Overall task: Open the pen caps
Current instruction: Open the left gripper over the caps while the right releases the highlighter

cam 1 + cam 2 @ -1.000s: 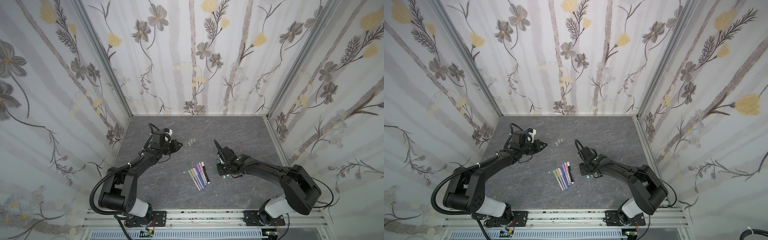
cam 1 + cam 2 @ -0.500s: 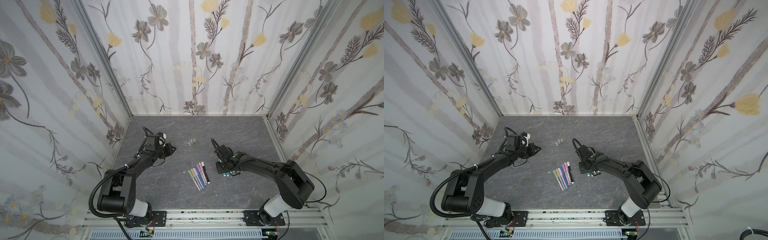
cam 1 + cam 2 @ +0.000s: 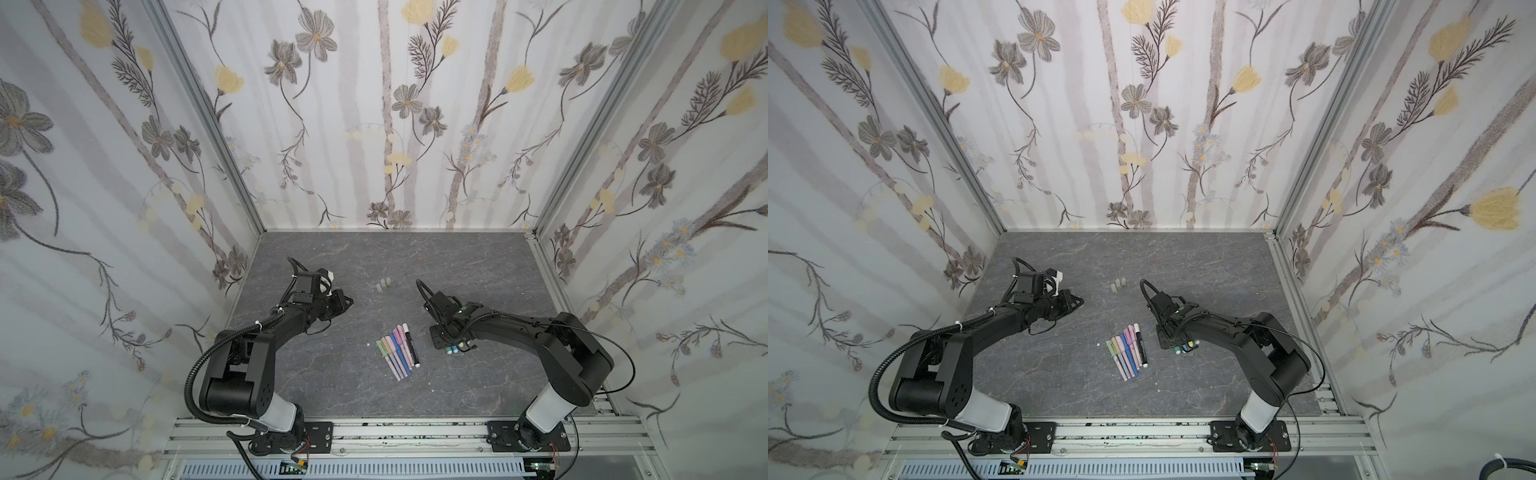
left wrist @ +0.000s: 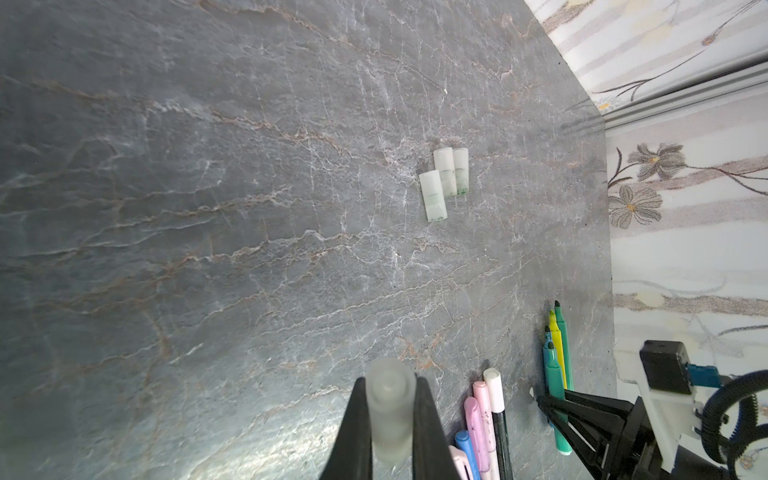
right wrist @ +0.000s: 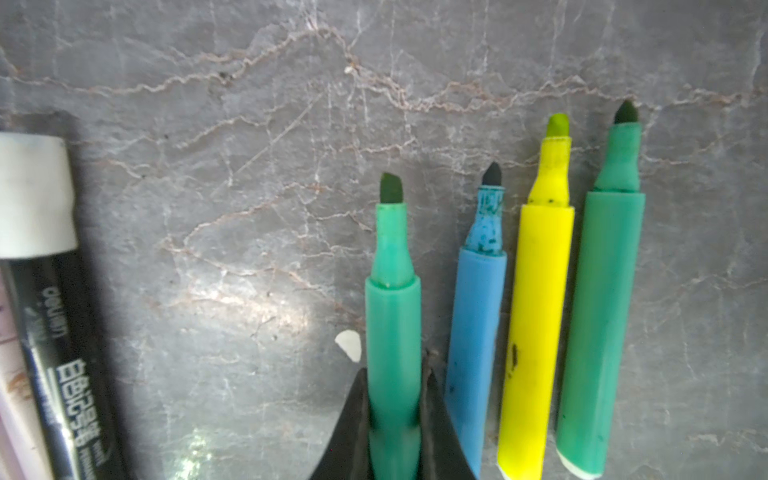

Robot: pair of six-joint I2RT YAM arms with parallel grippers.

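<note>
**Item 1.** Row of slim pastel pens (image 3: 392, 353): green, pink, blue and purple plastic barrels, all capped. They lay side by side, touching, at the near middle of the grey veined tabletop (image 3: 457, 266).

**Item 2.** Black pen (image 5: 62, 353) with a white cylindrical cap (image 5: 35, 195). It was capped and lay at the right edge of that row.

**Item 3.** Right gripper (image 5: 394, 374), black, two-fingered. It sat low over the table, just right of the row. Its jaws were closed against both sides of the teal marker (image 5: 392, 324).

**Item 4.** The teal marker had a thick plastic barrel and a bare chisel tip. A small white chip (image 5: 349, 345) lay just beside it.

**Item 5.** Blue marker (image 5: 478, 332), yellow marker (image 5: 538, 311) and green marker (image 5: 602, 311). All three were thick and uncapped. They lay parallel on the far side of the teal one from the black pen.

**Item 6.** Left gripper (image 4: 390, 382), black, farther back on the left in both top views (image 3: 347, 300). It was clenched on a frosted translucent cap (image 4: 390, 432), a short cylinder off any pen.

**Item 7.** Three whitish translucent caps (image 3: 383, 286), loose on the table beyond both grippers and between the arms. In the left wrist view, two touched side by side and the third lay just beside them (image 4: 444, 183).

**Item 8.** Floral wallpaper panel (image 3: 386, 124), which closed off the back.
</note>
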